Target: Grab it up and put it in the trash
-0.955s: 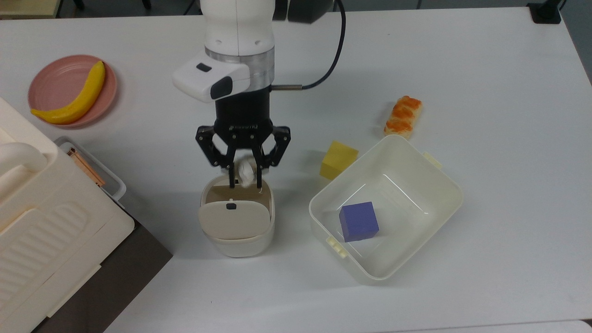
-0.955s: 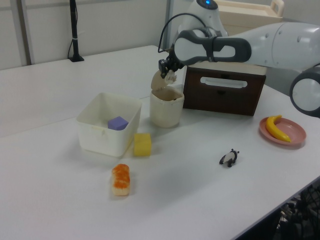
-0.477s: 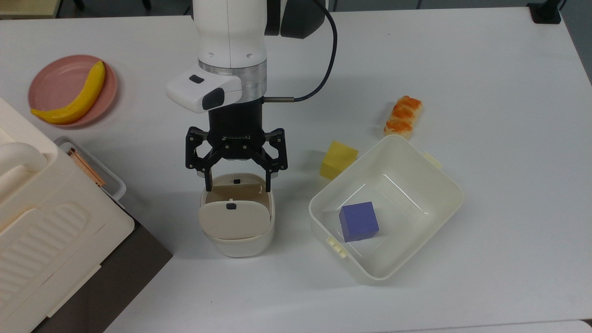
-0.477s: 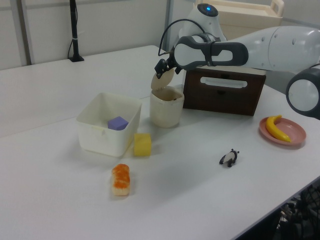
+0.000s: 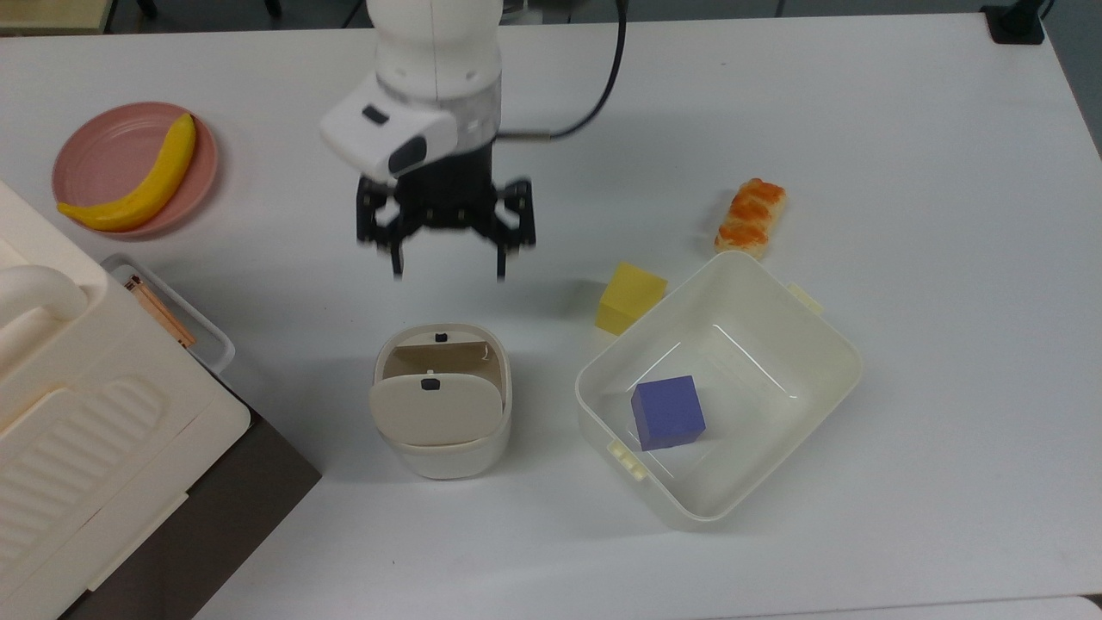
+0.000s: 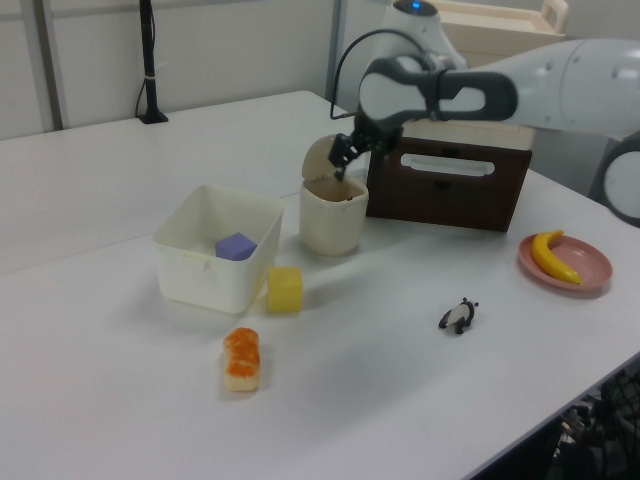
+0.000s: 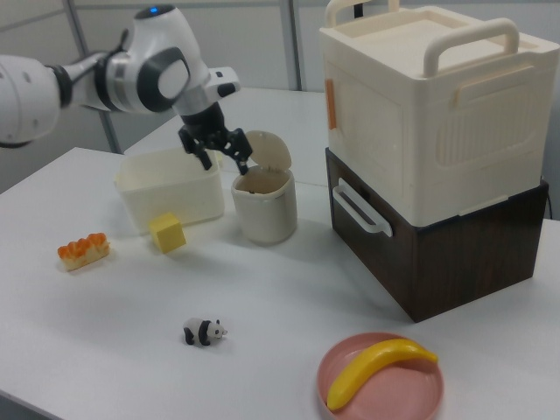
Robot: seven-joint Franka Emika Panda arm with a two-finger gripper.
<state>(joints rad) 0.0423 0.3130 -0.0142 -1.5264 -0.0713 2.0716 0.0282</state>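
Observation:
The trash [image 5: 443,455] is a small cream bin whose beige swing lid [image 5: 435,410] stands tilted open; I also see the trash [image 6: 333,216] in the left view and the trash [image 7: 264,212] in the right view. The crumpled paper ball is hidden from all views. My gripper [image 5: 448,270] hangs open with nothing between its fingers, above the table just beyond the bin toward the top view's top. In the left view the gripper [image 6: 343,162] is level with the raised lid. In the right view the gripper [image 7: 225,160] is beside that lid.
A square cream tub [image 5: 828,337] holding a purple cube [image 5: 667,412] stands on the top view's right of the bin. Behind it are a yellow cube [image 5: 631,297] and a sushi piece [image 5: 751,217]. A pink plate [image 5: 90,159] carries a banana [image 5: 142,181]. Stacked boxes [image 5: 86,448] fill the lower left. A panda toy [image 7: 204,332] lies near the table's edge.
One second ago the gripper held the paper ball over the bin's opening. It then opened, the ball dropped out of sight, and the gripper has pulled back toward the top view's top.

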